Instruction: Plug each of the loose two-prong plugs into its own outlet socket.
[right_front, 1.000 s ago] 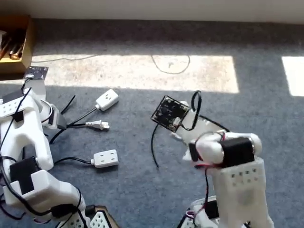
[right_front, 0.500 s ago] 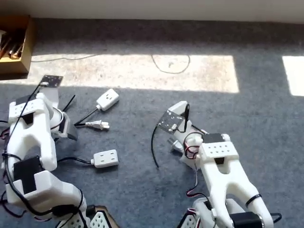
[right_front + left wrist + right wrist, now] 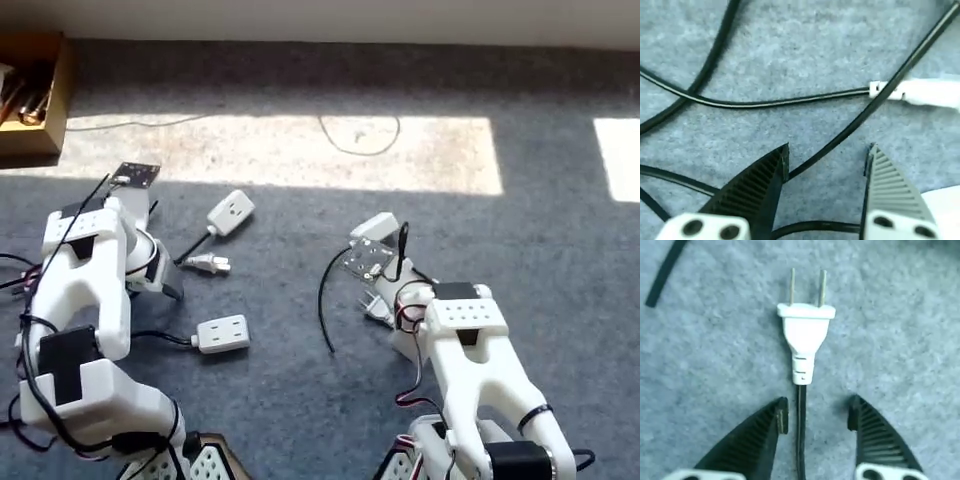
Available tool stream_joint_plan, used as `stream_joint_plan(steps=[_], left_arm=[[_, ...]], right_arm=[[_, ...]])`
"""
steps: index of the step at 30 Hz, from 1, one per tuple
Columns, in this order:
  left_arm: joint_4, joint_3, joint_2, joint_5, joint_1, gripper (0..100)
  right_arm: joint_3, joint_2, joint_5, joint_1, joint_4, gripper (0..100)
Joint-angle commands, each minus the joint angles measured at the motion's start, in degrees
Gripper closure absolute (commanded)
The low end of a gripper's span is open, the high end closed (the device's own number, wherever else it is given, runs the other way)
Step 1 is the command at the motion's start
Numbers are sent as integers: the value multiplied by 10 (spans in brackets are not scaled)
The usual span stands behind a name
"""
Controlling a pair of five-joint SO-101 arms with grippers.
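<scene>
Grey carpet (image 3: 700, 365); white plug (image 3: 805, 335) ahead of parted right jaws.

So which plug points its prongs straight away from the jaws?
The plug in the right wrist view: it lies straight ahead of those open jaws, prongs forward. The left wrist view's plug lies crosswise, off to one side.

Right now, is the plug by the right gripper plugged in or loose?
Loose: the plug lies on the carpet with both prongs bare.
</scene>
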Motion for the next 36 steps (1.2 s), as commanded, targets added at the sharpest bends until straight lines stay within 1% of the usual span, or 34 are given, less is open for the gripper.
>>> stream_joint_plan(steps=[1, 4, 7, 10, 14, 24, 26, 31, 32, 36], left_arm=[[-10, -22, -29, 19, 13, 741], [-20, -20, -28, 19, 19, 741], [-25, -21, -27, 19, 19, 741], [-23, -21, -29, 18, 18, 741], [-22, -22, -29, 18, 15, 741], [-20, -34, -29, 18, -9, 741], [-20, -34, -29, 18, -16, 741], [-20, -35, -29, 17, -34, 741], [-20, -35, -29, 17, -37, 741], [-23, -35, -29, 16, -49, 741]], right_arm=[[-29, -16, -16, 7, 25, 731], [-56, -21, -59, 5, 19, 731], [-72, -20, -76, -15, -4, 731], [-72, -19, -78, -49, -20, 731], [-53, -18, -92, -83, -12, 731], [7, -17, -92, -85, -73, 735], [7, -16, -93, -85, -73, 769], [-1, 60, -95, -86, -75, 971], [-7, 80, -95, -86, -79, 992], [-30, 135, -100, -80, -87, 993]])
